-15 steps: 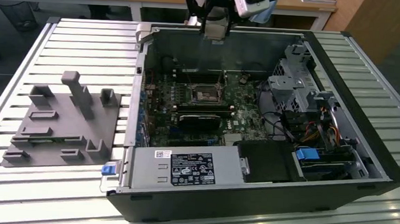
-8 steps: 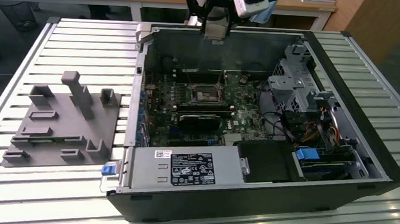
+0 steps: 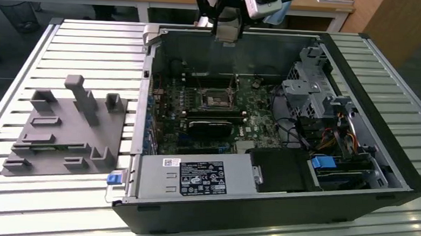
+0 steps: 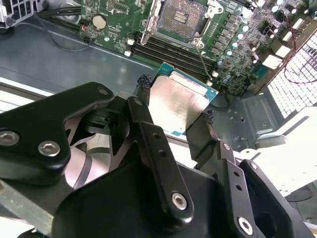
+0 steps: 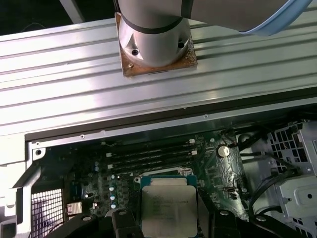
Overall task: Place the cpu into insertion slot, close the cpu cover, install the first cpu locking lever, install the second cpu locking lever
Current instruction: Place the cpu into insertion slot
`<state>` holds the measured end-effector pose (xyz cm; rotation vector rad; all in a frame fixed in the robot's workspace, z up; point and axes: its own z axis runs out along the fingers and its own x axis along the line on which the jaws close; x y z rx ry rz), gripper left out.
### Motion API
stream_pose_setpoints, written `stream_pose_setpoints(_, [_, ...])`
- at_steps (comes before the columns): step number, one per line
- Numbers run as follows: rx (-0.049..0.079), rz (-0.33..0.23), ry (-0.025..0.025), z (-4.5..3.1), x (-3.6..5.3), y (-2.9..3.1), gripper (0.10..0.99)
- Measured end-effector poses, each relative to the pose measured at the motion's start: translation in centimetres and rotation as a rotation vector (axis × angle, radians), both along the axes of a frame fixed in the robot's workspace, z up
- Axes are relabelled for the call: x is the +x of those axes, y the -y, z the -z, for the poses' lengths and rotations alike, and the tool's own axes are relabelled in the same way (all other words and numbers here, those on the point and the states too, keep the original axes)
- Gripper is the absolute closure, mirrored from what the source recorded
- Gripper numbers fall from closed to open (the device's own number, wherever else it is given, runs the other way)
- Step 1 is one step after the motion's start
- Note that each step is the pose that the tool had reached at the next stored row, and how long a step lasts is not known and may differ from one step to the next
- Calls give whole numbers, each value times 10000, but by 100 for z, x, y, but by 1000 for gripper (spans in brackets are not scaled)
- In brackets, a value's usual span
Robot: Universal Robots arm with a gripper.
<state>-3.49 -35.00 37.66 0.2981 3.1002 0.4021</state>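
Note:
My gripper (image 4: 176,99) is shut on the cpu (image 4: 179,103), a flat square chip with a dull silver top and a green edge, pinched by two opposite sides between the black fingers (image 4: 148,134). In the first wrist view the cpu (image 5: 168,210) hangs over the green board. In the exterior view the gripper (image 3: 225,36) is high above the far wall of the open computer case. The insertion slot (image 3: 217,100) lies uncovered on the board below, well apart from the chip; in the second wrist view the slot (image 4: 181,19) shows its dark pin field inside a metal frame.
The black case wall (image 3: 263,207) rings the board. A power supply (image 3: 193,177) lies at the near side and a drive cage (image 3: 309,93) with cables at the exterior view's right. A grey fixture (image 3: 65,126) sits on the slatted table (image 3: 84,46) at the exterior view's left.

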Motion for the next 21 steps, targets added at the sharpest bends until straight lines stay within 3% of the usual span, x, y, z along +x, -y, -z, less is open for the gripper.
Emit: stream_pose_setpoints(21, [-7,923,0,1,0,0,545])
